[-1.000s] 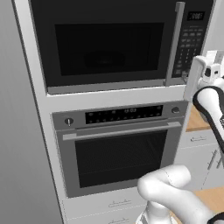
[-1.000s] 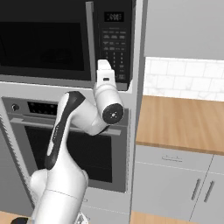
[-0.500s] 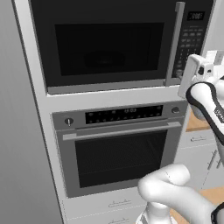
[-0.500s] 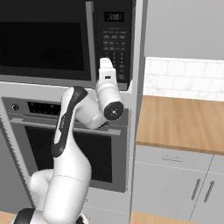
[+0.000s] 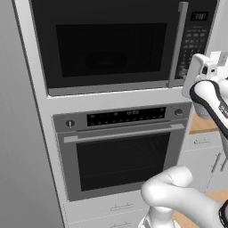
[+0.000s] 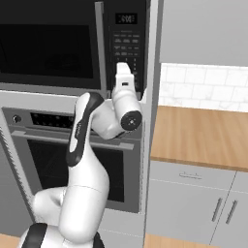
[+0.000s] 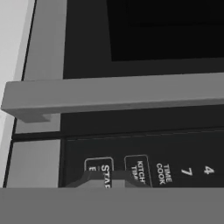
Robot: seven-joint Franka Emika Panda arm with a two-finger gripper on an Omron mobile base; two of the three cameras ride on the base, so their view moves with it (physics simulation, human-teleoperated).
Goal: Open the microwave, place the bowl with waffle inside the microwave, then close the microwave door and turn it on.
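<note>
Left base view: we are seeing microwave (image 5: 120, 44) built in above oven (image 5: 122, 147), black, door (image 5: 107, 44) closed, window dark. Grey bar handle (image 5: 177, 44) running vertical beside keypad (image 5: 192, 42). Gripper (image 7: 106, 178), jaws together, pressing at keypad's start key (image 7: 99, 170).

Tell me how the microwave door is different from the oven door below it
The microwave door is black with a grey strip along its bottom edge, while the oven door has a grey steel frame. The microwave door's grey handle runs vertically along its right edge; the oven door's handle runs horizontally across its top. The microwave's keypad sits beside its door; the oven's control strip sits above its door. Both doors are shut and have dark windows.
</note>
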